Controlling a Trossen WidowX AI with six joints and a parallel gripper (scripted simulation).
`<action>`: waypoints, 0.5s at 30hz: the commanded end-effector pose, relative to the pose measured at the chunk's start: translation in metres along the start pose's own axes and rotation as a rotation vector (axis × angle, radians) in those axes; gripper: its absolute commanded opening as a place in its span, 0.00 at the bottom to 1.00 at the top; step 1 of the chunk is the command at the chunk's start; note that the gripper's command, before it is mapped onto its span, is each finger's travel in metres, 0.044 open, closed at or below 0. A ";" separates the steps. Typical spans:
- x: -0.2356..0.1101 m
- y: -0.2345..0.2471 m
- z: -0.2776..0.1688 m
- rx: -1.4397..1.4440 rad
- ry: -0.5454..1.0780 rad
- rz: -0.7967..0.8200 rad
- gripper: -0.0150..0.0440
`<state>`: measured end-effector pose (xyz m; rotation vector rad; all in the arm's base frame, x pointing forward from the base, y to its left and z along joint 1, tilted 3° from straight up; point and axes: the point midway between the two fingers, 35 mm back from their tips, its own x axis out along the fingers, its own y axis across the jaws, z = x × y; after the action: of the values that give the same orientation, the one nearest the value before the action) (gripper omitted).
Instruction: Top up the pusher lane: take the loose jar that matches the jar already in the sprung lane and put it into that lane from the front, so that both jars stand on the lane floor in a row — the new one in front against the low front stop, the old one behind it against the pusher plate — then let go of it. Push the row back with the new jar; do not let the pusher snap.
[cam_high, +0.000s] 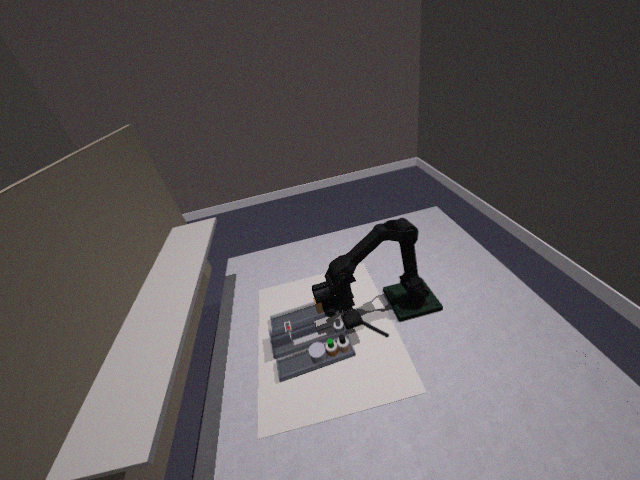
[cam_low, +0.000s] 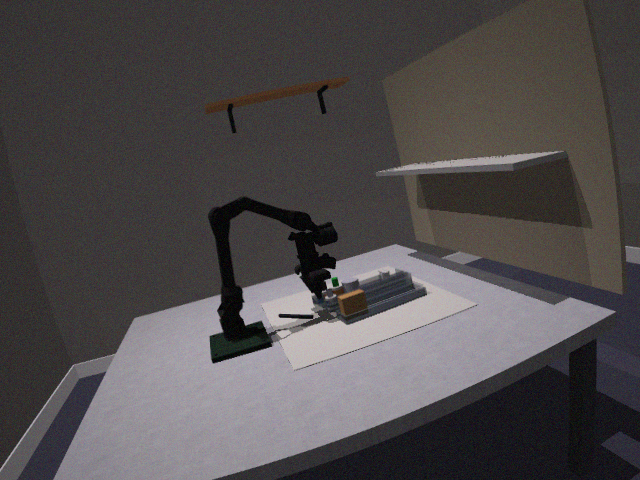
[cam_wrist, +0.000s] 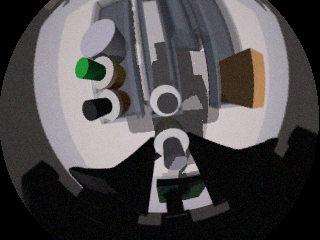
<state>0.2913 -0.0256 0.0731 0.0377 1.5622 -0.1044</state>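
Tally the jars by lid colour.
White lid: 3 (held jar, lane jar, wide jar)
Green lid: 1 (green-lid jar)
Black lid: 1 (black-lid jar)
Total: 5

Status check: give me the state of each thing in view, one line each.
Black parallel-jaw gripper: shut on the white-lidded jar.
White-lidded jar in the gripper: held upright, just before the lane front.
Matching white-lidded jar in the grey lane: standing upright.
Green-capped jar: upright, untouched.
Black-capped jar: upright, untouched.
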 end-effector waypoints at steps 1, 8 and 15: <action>0.001 0.000 0.002 0.003 -0.002 0.000 0.25; 0.001 0.000 0.005 0.003 -0.003 0.000 0.25; 0.001 0.000 0.008 0.003 -0.003 0.000 0.25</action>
<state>0.2966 -0.0261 0.0726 0.0381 1.5627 -0.1048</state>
